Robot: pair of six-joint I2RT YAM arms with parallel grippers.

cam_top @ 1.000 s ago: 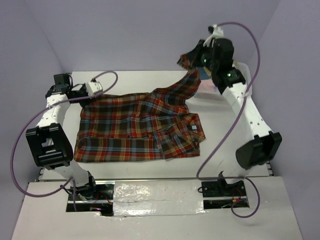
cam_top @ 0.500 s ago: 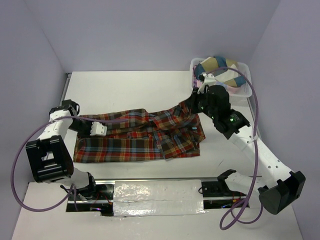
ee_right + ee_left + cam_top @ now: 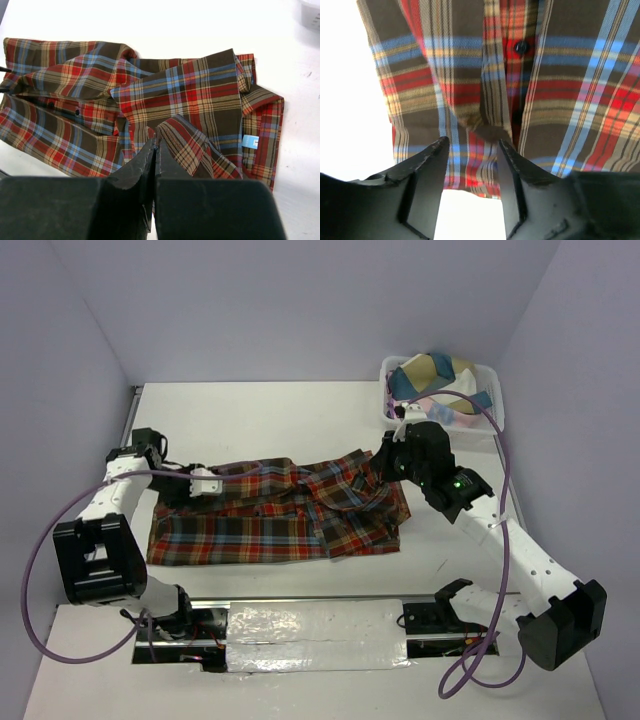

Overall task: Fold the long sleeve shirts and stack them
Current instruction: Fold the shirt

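The long sleeve shirt (image 3: 270, 515), a red-orange, brown and blue plaid flannel, lies spread on the white table. My left gripper (image 3: 192, 488) hovers open over its upper left edge. In the left wrist view the open gripper (image 3: 472, 146) straddles the shirt (image 3: 560, 75) hem, holding nothing. My right gripper (image 3: 385, 465) is raised over the shirt's right part. In the right wrist view it (image 3: 157, 135) is shut, pinching a raised fold of the shirt (image 3: 200, 95), whose sleeve lies doubled across the body.
A white lattice basket (image 3: 494, 400) with folded cloth in it stands at the back right corner, just behind the right arm. Its corner (image 3: 312, 10) shows in the right wrist view. Bare white table (image 3: 270, 410) lies behind the shirt.
The right arm came down from high at the back, bringing the held sleeve over the shirt. The left gripper opened, released the shirt's edge and shifted along the left side.
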